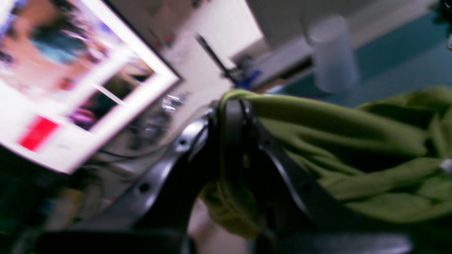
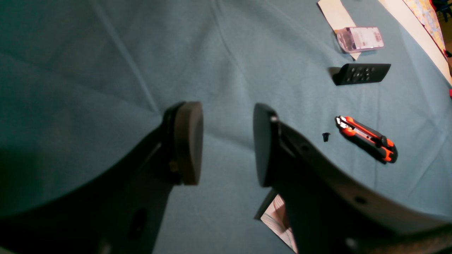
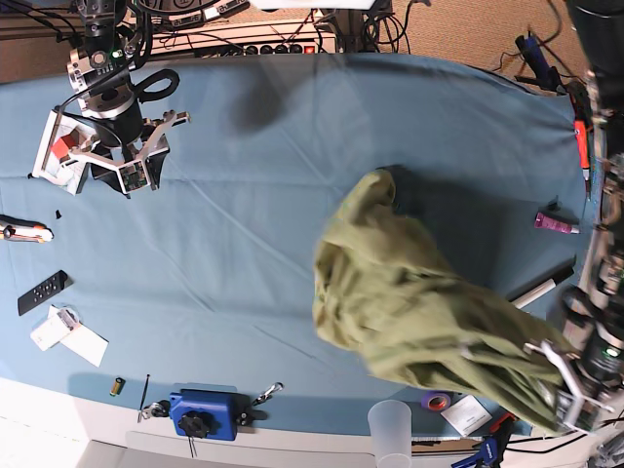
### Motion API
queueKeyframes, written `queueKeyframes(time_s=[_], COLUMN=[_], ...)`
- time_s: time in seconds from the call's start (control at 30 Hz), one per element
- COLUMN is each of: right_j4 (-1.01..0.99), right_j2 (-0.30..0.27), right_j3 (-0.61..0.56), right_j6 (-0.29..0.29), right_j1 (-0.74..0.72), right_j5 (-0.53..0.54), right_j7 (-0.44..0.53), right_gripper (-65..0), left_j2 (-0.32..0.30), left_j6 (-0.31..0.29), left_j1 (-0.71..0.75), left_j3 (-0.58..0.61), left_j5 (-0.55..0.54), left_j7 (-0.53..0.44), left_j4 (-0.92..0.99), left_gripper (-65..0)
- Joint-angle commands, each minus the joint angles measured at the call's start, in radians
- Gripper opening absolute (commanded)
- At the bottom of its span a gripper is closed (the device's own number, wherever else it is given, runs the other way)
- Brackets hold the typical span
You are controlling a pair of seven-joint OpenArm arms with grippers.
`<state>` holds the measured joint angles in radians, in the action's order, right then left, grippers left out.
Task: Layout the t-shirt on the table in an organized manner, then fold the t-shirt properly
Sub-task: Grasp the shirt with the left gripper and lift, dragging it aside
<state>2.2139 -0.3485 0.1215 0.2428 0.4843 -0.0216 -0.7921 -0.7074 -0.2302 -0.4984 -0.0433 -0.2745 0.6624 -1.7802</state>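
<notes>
The olive-green t-shirt lies crumpled on the right half of the teal table, with one end drawn up toward the front right corner. There my left gripper is shut on a bunched edge of it. The left wrist view is blurred and shows the fabric pinched and draped over the closed fingers. My right gripper hovers at the far left of the table, well away from the shirt. Its pads stand partly open over bare cloth, with nothing between them.
Near my right gripper lie an orange box cutter, a small black screw, a black remote and a clear plastic case. At the front edge stand a blue clamp block and a plastic cup. A purple item lies right.
</notes>
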Motion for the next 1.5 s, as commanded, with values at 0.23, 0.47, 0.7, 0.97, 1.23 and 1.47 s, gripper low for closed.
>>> queueKeyframes(time_s=[0.23, 0.47, 0.7, 0.97, 1.23, 1.47], right_j4=[0.016, 0.016, 0.016, 0.016, 0.016, 0.016], right_j2=[0.074, 0.107, 0.108, 0.108, 0.108, 0.107], right_j3=[0.005, 0.005, 0.005, 0.005, 0.005, 0.005], right_j6=[-0.008, -0.008, -0.008, -0.008, -0.046, -0.096], right_j1=[-0.005, -0.005, -0.005, -0.011, -0.066, -0.089], right_j5=[0.006, 0.002, 0.002, -0.004, -0.052, -0.109], right_j7=[0.027, 0.029, 0.030, 0.034, 0.034, 0.034], right_gripper=[-40.9, -40.9, -40.9, -40.9, -40.9, -40.9], left_j2=[-0.177, -0.240, -0.198, -0.040, 0.105, 0.223], left_j6=[0.005, 0.000, -0.145, -0.166, -0.157, -0.160], left_j1=[-0.153, -0.197, -0.150, 0.032, 0.191, 0.342], left_j3=[-0.010, -0.010, -0.010, -0.010, -0.010, -0.010], left_j5=[-0.101, -0.205, -0.375, -0.365, -0.357, -0.354], left_j7=[-0.027, -0.009, 0.034, 0.049, 0.056, 0.067], left_j4=[-0.014, -0.014, -0.023, -0.087, -0.128, -0.192], left_gripper=[-65.0, -65.0, -65.0, -65.0, -65.0, -65.0])
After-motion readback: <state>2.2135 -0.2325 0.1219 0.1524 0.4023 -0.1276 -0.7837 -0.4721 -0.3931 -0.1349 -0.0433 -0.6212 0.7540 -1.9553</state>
